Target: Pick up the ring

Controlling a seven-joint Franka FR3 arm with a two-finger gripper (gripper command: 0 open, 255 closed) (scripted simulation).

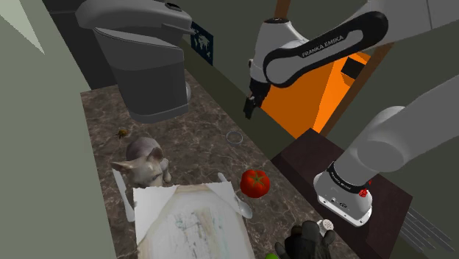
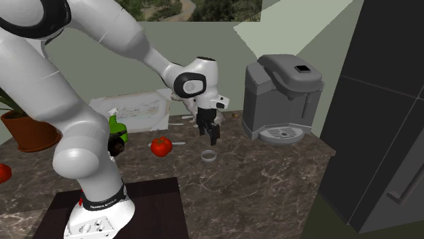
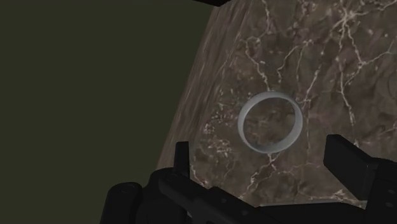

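The gripper (image 3: pixel 261 153) is hanging with its black fingers spread wide, touching nothing, and just beyond the tips the pale grey ring (image 3: pixel 243 124) is lying flat on the dark marbled counter (image 3: pixel 318 63), near its edge. The second exterior view is adding height (the wrist view is flattening it): the gripper is hovering above the ring, clear of it, with a red tomato (image 2: pixel 161 145) sitting nearby and the grey coffee machine (image 2: pixel 282 95) standing beyond.

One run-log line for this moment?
stage: pre-grasp | pincer: open, over ring | ring: flat on counter, not gripped
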